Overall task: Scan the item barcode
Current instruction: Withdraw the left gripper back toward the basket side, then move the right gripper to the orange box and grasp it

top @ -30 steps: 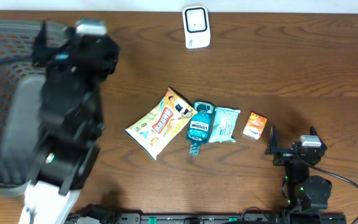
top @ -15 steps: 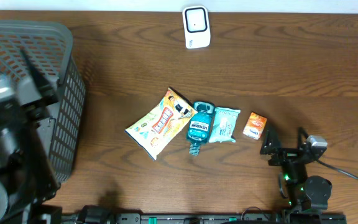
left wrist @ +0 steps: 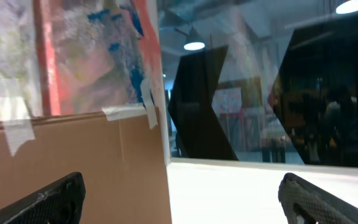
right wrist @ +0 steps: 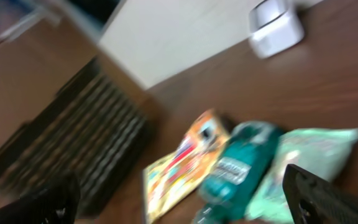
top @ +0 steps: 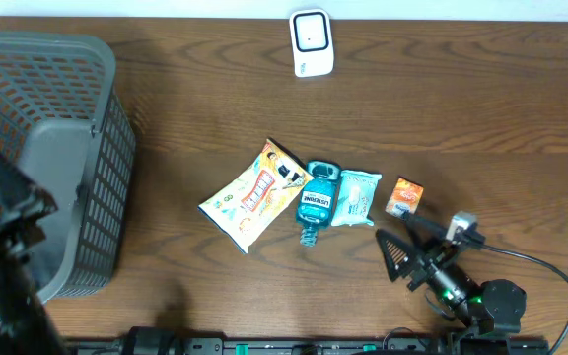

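Four items lie in a row at mid-frame of the overhead view: bag [top: 254, 194], bottle [top: 317, 200], pack [top: 355, 197] and box [top: 404, 196]. The first three touch one another; the box sits just apart at the right end. The scanner [top: 312, 42] stands at top centre, well apart from the row, and the basket [top: 47, 148] fills the left edge. The right gripper [top: 404, 245] is at lower right, jaws spread wide and empty, angled toward the upper left with the box just beyond its tips. Its wrist view is blurred but shows bag, bottle and pack ahead. The left gripper [left wrist: 182, 196] is likewise released and holds nothing; its camera faces the room, not the table. The step is judged to be the reach for a first item, likely the box as nearest, though that is not certain. No barcode is legible on any face. A good grasp would take the box by its narrow sides, leaving the broad faces clear. It should be lifted clear of the pack, then its faces turned to the scanner window in turn. One risk is nudging the box into the pack on closing.
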Controlling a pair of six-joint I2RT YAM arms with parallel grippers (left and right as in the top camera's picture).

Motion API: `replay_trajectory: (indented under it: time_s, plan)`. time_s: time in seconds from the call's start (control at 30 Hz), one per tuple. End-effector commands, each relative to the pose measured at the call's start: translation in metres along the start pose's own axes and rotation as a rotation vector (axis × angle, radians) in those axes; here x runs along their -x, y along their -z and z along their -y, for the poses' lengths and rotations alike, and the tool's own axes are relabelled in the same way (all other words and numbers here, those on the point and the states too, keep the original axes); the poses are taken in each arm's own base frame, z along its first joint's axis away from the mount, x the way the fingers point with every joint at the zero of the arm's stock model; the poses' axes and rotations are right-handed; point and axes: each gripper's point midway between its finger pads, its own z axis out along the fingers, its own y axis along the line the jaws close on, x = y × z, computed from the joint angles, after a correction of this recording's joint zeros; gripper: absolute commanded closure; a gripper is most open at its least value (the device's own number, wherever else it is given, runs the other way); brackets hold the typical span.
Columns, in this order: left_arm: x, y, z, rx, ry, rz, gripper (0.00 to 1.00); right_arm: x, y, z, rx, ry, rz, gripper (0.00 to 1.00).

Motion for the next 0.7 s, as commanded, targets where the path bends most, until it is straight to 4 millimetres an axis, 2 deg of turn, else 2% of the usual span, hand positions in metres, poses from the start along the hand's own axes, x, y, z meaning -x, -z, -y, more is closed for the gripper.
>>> replay_trajectory:
  time_s: [0.0, 0.07, 0.2, 0.33, 0.4, 0.43, 0.57, 0.63, 0.67]
  plan:
    - [0.019, 0.018, -0.015, 0.011, 0.041, 0.060, 0.01, -0.016, 0.002, -0.019, 0.108, -0.051, -0.097, 0.01]
    - [0.025, 0.026, -0.022, 0.019, 0.054, 0.082, 0.01, -0.013, 0.001, -0.012, 0.073, -0.051, -0.072, 0.03]
    - [0.034, 0.041, -0.033, 0.030, 0.073, 0.116, 0.01, -0.002, 0.000, 0.005, -0.018, -0.063, -0.006, 0.01]
    - [0.039, 0.050, -0.039, 0.036, 0.084, 0.136, 0.01, 0.001, -0.001, 0.018, -0.085, 0.020, 0.014, 0.01]
    - [0.040, 0.052, -0.041, 0.038, 0.087, 0.142, 0.01, 0.003, -0.001, 0.037, -0.175, -0.014, 0.033, 0.01]
    - [0.040, 0.053, -0.042, 0.039, 0.088, 0.144, 0.01, 0.002, 0.000, 0.061, -0.285, -0.053, 0.040, 0.01]
    - [0.044, 0.054, -0.043, 0.043, 0.095, 0.157, 0.01, -0.014, 0.014, 0.121, -0.578, -0.152, 0.022, 0.01]
    - [0.046, 0.058, -0.046, 0.046, 0.100, 0.166, 0.01, -0.025, 0.022, 0.142, -0.690, -0.189, -0.011, 0.01]
    - [0.047, 0.060, -0.048, 0.048, 0.104, 0.173, 0.01, -0.028, 0.023, 0.146, -0.711, -0.200, -0.028, 0.01]
